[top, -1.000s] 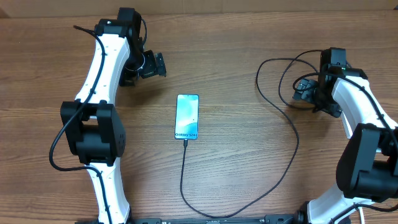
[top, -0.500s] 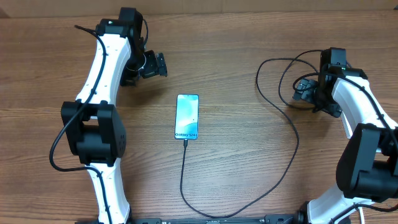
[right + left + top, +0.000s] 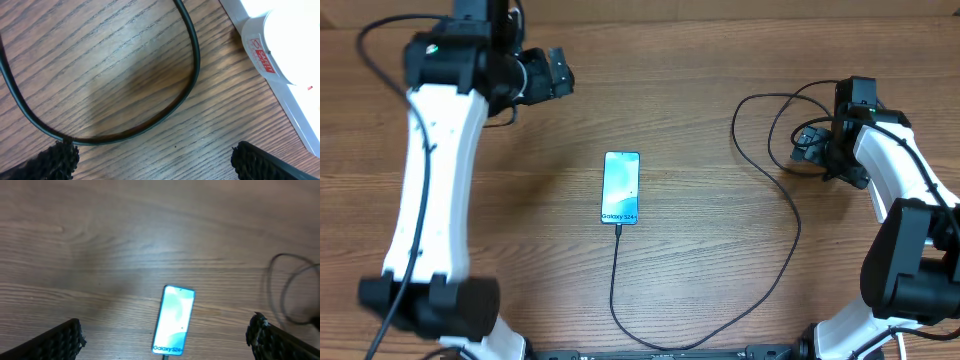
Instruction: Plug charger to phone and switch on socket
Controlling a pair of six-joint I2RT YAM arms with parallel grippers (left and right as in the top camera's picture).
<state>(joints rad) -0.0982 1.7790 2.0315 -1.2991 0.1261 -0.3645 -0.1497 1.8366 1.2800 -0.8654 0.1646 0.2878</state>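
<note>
Nearest me, at 6 o'clock, the thin black charger cable (image 3: 612,290) bends across the wooden counter (image 3: 700,70) and runs up to the slim phone with the blue-white screen (image 3: 621,187) at centre. Its tip looks seated in the phone's near edge, so I judge the plugging done and the switch left to do.

At 3 o'clock the right gripper (image 3: 802,147) sits low over the cable's loops, jaws spread and empty. The white power strip (image 3: 300,120) is just beside it. No rocker shows in my wrist view. I'd find the switch first, then press with one fingertip, clear of the cable.

Farthest, at 11 o'clock, the left gripper (image 3: 560,72) hangs high, released, holding nothing, angled down toward the phone.
</note>
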